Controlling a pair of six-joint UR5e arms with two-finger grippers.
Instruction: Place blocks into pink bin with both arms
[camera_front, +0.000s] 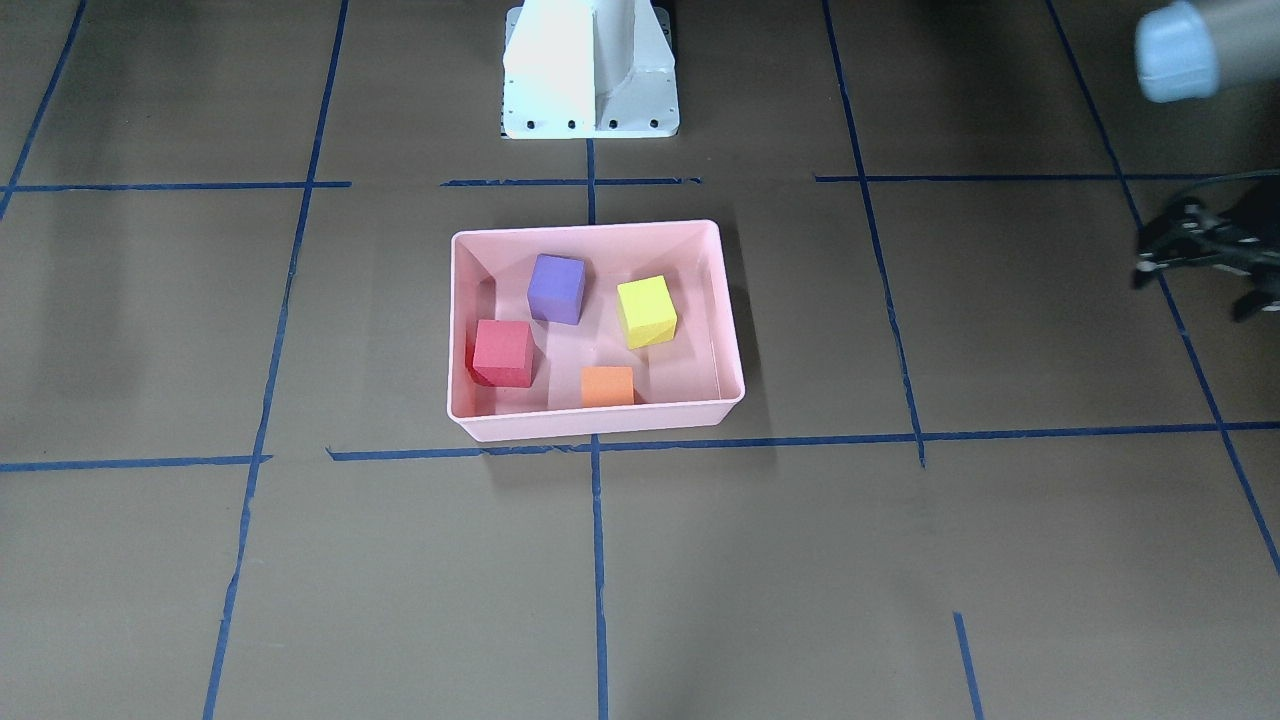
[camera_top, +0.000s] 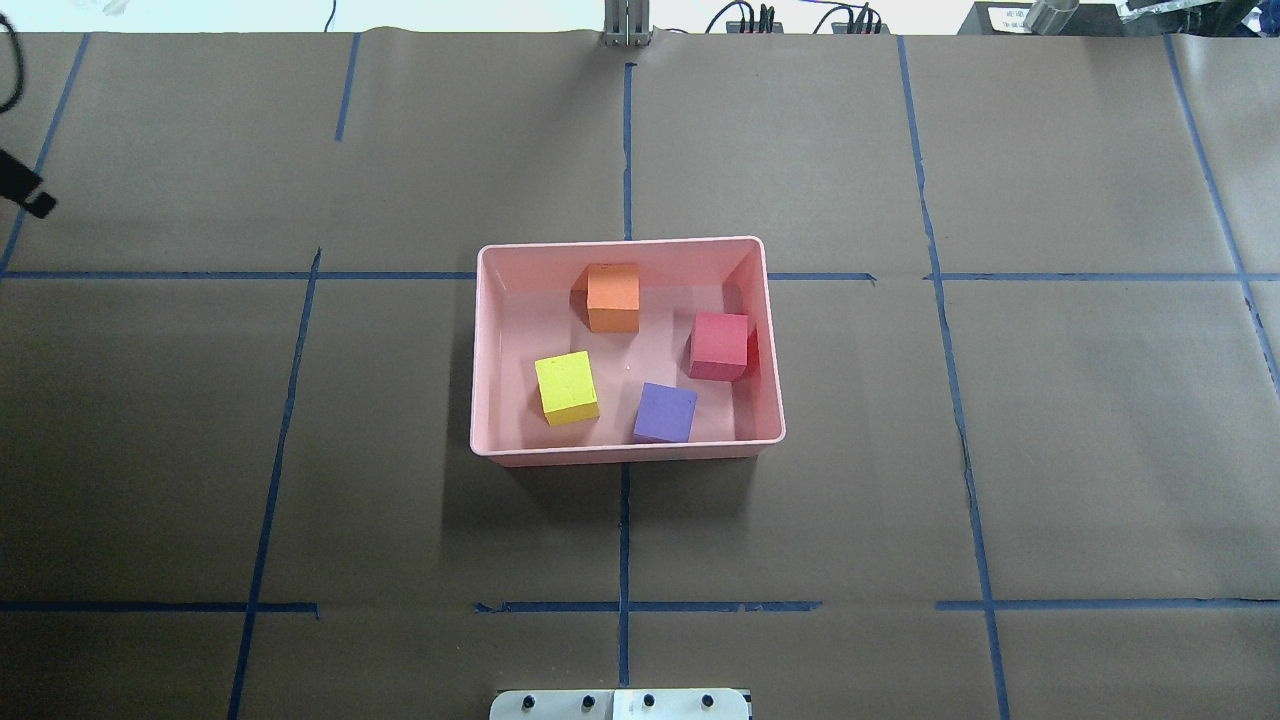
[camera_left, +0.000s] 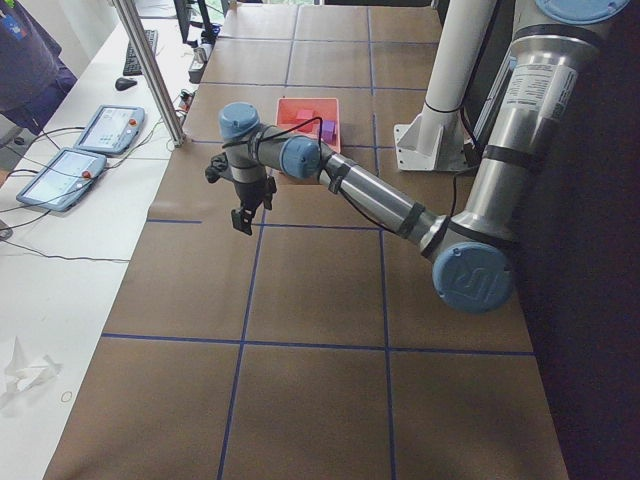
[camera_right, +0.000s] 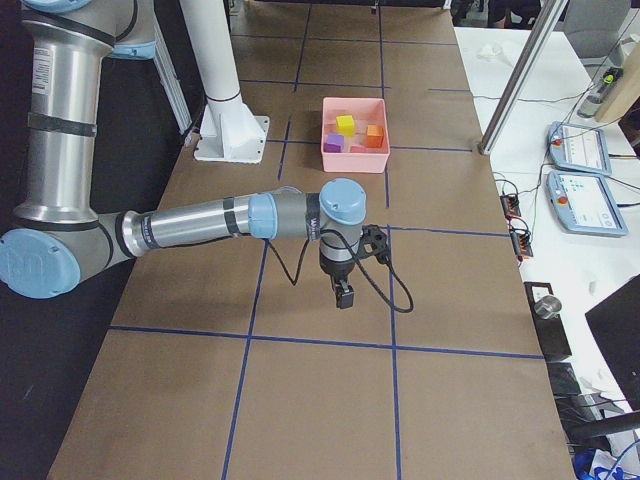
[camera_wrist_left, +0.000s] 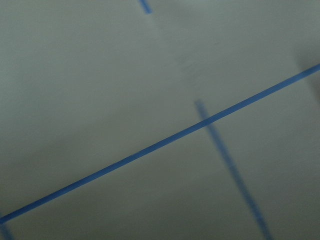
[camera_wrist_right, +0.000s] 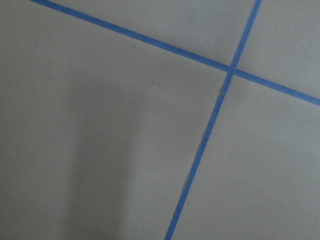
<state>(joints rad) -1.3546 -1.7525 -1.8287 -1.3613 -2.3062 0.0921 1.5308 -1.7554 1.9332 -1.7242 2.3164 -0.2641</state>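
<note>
The pink bin (camera_front: 590, 430) (camera_top: 620, 455) sits at the middle of the table. All four blocks lie inside it: red (camera_front: 503, 352) (camera_top: 719, 345), purple (camera_front: 556, 288) (camera_top: 665, 412), yellow-green (camera_front: 646, 311) (camera_top: 566, 387) and orange (camera_front: 607, 386) (camera_top: 612, 297). My left gripper (camera_front: 1192, 292) (camera_left: 243, 218) hangs empty over bare table far to the bin's side, its two black fingers apart. My right gripper (camera_right: 343, 295) hangs over bare table on the other side, far from the bin. It shows only in the exterior right view, so I cannot tell whether it is open or shut.
The white pedestal base (camera_front: 590, 70) (camera_top: 620, 705) stands behind the bin on the robot's side. Blue tape lines grid the brown table cover. Operator tablets (camera_left: 110, 128) (camera_right: 580, 150) and a metal post (camera_left: 150, 70) stand beyond the table's far edge.
</note>
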